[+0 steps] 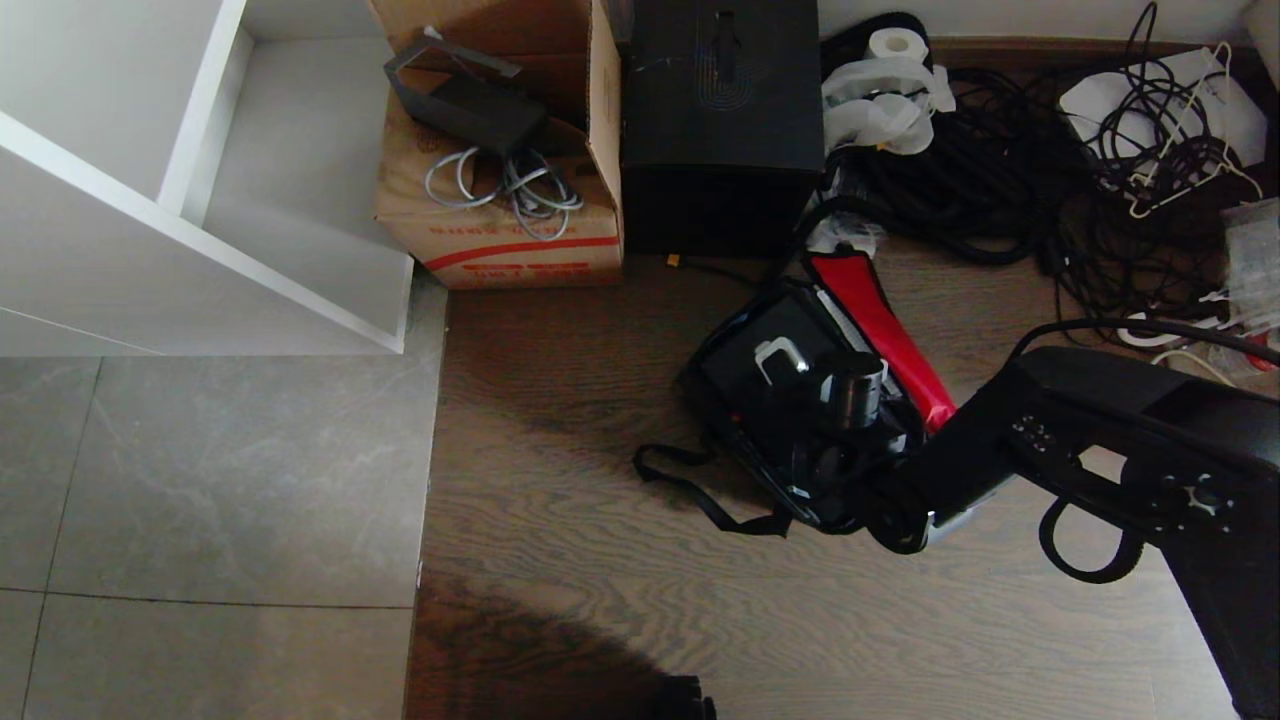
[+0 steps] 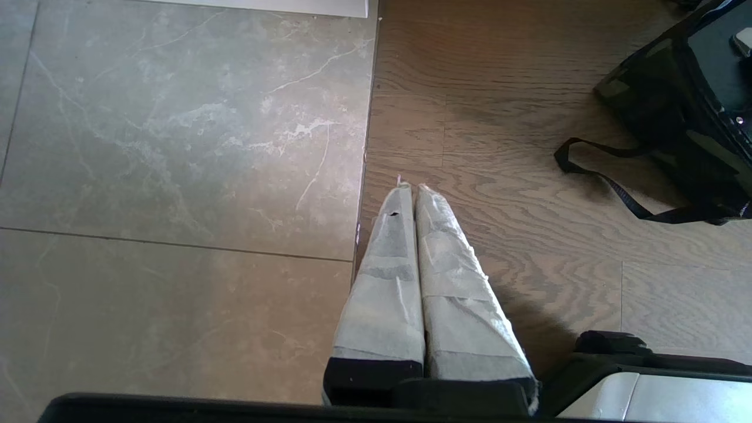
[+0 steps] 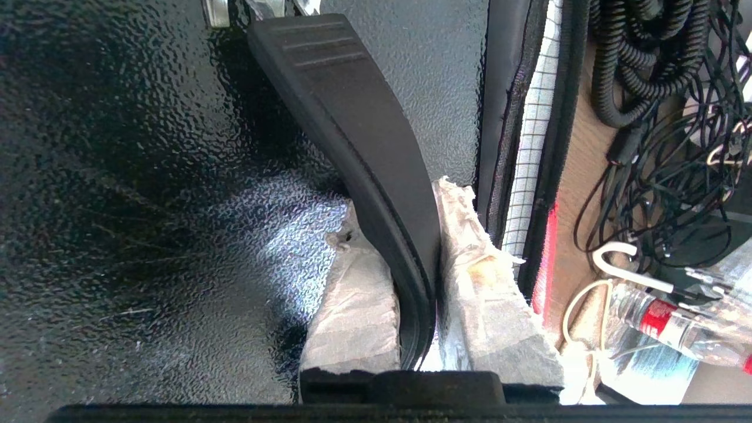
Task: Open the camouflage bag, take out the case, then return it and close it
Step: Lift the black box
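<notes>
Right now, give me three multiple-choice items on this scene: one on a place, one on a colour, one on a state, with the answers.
1. Where is the case?
A. Inside the open bag
B. On the white shelf
C. In the carton

2. What colour is the bag's flap lining?
A. Blue
B. Red
C. Yellow

3. What is the right pincer doing?
A. Hanging open
B. Shut on nothing
C. Shut on the case's handle

Answers: 1 A, the head view shows the bag's walls around the case. 2 B, the flap stands open, red. 3 C, the right wrist view shows both fingers pressing the handle.
</notes>
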Controlling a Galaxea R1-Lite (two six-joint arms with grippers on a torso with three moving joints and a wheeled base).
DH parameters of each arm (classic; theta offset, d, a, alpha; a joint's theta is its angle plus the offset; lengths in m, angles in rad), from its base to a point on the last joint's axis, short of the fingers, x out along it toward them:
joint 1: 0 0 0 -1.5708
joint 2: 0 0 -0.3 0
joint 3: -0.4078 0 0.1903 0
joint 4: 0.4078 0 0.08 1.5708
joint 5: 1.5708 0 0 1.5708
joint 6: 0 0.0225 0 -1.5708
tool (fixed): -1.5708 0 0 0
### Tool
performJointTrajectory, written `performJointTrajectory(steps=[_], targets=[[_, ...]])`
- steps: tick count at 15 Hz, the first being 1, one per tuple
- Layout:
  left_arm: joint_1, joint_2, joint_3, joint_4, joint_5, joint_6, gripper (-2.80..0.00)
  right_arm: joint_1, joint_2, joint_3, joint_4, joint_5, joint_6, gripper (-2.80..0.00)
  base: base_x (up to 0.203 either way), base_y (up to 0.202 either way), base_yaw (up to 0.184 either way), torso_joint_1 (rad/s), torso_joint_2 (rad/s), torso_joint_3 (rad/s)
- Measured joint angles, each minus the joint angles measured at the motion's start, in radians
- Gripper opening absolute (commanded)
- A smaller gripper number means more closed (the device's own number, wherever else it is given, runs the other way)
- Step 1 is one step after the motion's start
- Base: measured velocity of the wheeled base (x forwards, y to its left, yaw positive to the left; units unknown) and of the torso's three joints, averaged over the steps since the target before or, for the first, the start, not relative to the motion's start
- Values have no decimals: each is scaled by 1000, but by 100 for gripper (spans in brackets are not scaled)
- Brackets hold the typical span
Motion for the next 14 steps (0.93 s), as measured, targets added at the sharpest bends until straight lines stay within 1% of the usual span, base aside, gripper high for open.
performJointTrajectory(steps=[4,6,8,12,14], targets=[[0,0,0,0,0,0,-280,0,-4,8,7,8,21,-280,0,0,0,0,0,0],[0,0,0,0,0,-1,-280,9,-13,22,27,21,47,-280,0,0,0,0,0,0],[0,0,0,0,0,0,-280,21,-30,41,73,36,95,-280,0,0,0,0,0,0],[0,0,0,0,0,0,-280,22,-60,47,159,65,167,-280,0,0,0,0,0,0],[0,0,0,0,0,0,-280,23,-69,47,176,73,178,-280,0,0,0,0,0,0]])
